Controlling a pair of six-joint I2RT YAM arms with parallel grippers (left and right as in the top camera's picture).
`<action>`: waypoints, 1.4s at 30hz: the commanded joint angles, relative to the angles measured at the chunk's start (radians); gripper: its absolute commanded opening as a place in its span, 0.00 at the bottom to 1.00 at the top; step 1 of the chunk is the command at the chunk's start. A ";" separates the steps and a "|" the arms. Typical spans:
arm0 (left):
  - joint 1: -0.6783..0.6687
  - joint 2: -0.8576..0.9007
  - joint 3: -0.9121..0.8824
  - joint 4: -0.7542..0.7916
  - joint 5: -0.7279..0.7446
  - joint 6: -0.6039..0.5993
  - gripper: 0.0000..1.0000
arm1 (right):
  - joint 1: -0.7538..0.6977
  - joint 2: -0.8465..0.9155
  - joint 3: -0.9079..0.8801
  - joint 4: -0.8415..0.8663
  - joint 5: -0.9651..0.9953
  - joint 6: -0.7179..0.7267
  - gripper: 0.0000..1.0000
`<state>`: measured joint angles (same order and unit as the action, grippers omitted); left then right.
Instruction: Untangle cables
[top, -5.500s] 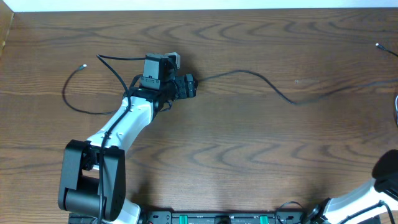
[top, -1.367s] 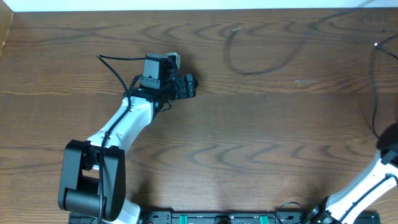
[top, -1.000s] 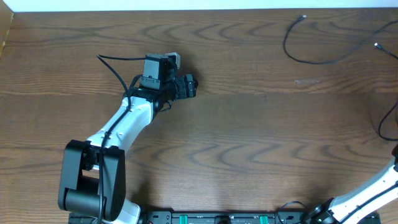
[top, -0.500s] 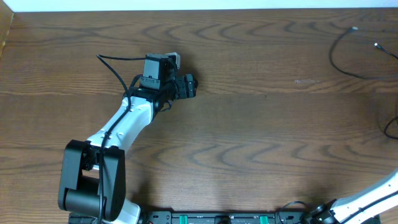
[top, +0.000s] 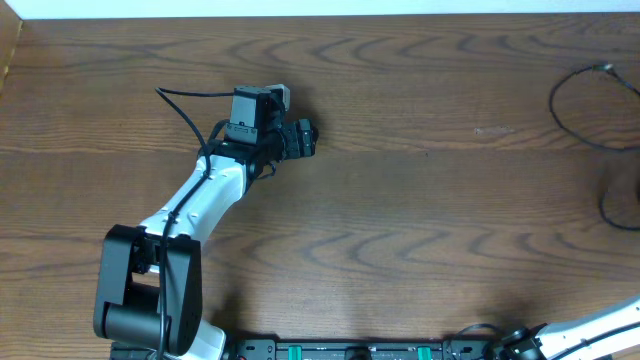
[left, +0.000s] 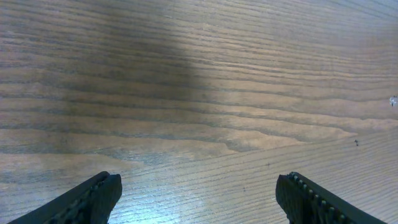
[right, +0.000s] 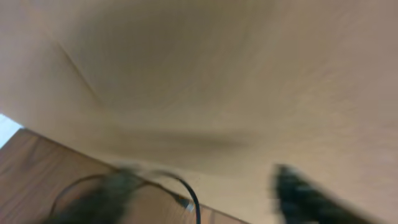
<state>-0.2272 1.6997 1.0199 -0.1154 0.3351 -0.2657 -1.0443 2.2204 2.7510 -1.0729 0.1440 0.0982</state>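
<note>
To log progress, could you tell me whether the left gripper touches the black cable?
Apart: overhead shows the left gripper left of centre, the black cable far right.

overhead: even, sharp | left wrist — broad shadow | right wrist — cable (right: 195, 200) motion-blurred

smooth, faintly glossy wood-grain table (top: 400, 200); thin matt black cable (top: 554, 100)

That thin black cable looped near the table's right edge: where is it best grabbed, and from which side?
Probably the rounded bend of the black cable that faces the table's middle, coming straight down with the fingers across the cord. There it lies flat on bare table, crossing nothing. Its plug end is tiny, and the rest runs out of view.
</note>
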 joint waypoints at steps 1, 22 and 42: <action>0.000 -0.021 0.014 -0.001 0.005 0.002 0.85 | 0.016 -0.009 -0.018 -0.001 -0.024 0.021 0.99; 0.000 -0.021 0.014 -0.001 0.005 0.002 0.84 | 0.426 -0.009 -0.373 -0.046 -0.375 -0.250 0.99; 0.000 -0.021 0.014 0.000 0.005 0.002 0.84 | 0.751 -0.009 -1.032 0.311 -0.474 -0.248 0.99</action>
<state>-0.2272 1.6997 1.0199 -0.1150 0.3355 -0.2657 -0.3229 2.2211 1.7504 -0.7784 -0.3477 -0.1425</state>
